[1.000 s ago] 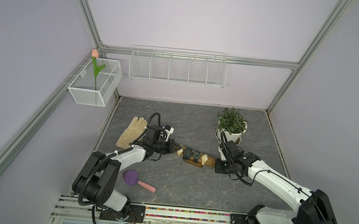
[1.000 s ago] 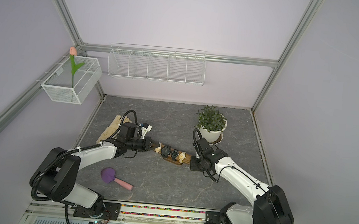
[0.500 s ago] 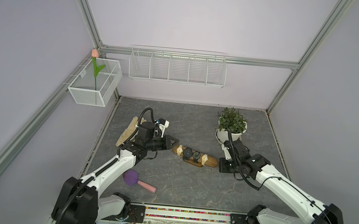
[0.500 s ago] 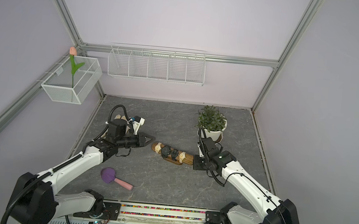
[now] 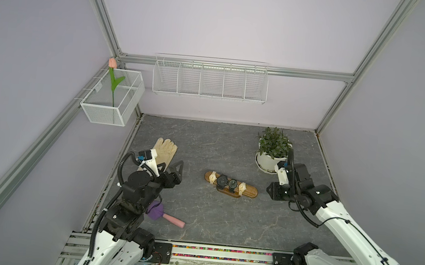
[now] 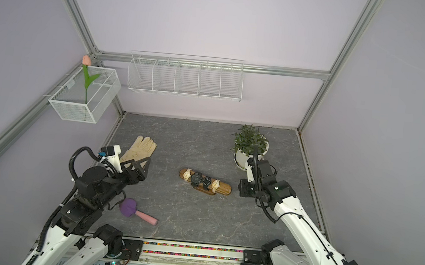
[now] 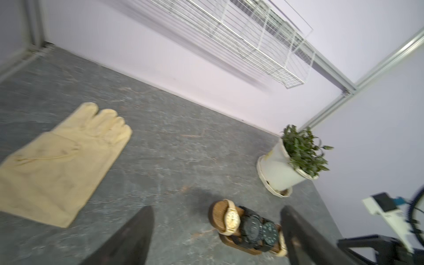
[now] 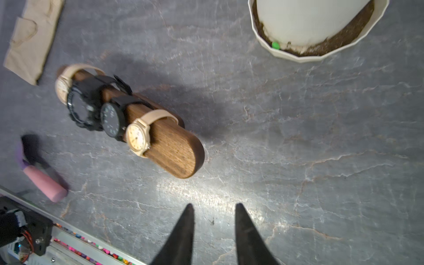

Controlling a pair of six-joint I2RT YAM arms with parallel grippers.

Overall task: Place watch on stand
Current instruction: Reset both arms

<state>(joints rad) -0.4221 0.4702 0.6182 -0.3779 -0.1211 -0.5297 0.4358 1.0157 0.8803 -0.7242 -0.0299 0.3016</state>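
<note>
The brown wooden stand (image 5: 251,191) (image 6: 224,189) lies on the grey table near the middle. Several watches are strapped round it: a beige watch (image 8: 137,137) near each end and two black watches (image 8: 110,119) between them. My left gripper (image 5: 171,170) (image 7: 215,210) hovers left of the stand, well apart from it, jaws wide open and empty. To the stand's right is my right gripper (image 5: 271,191) (image 8: 213,206), a short gap from the bar's rounded end (image 8: 183,158). Its jaws are partly open with only table between them.
A beige glove (image 5: 165,149) lies behind my left gripper. A purple-headed pink-handled tool (image 5: 160,212) lies just right of the left arm. A potted plant (image 5: 271,150) stands behind the right wrist. A wire shelf (image 5: 210,79) and a basket with a tulip (image 5: 112,98) hang on the walls.
Both grippers were shut at the stand's two ends. Both have drawn back from it and opened, the left arm pulling far left, the right a little right.
</note>
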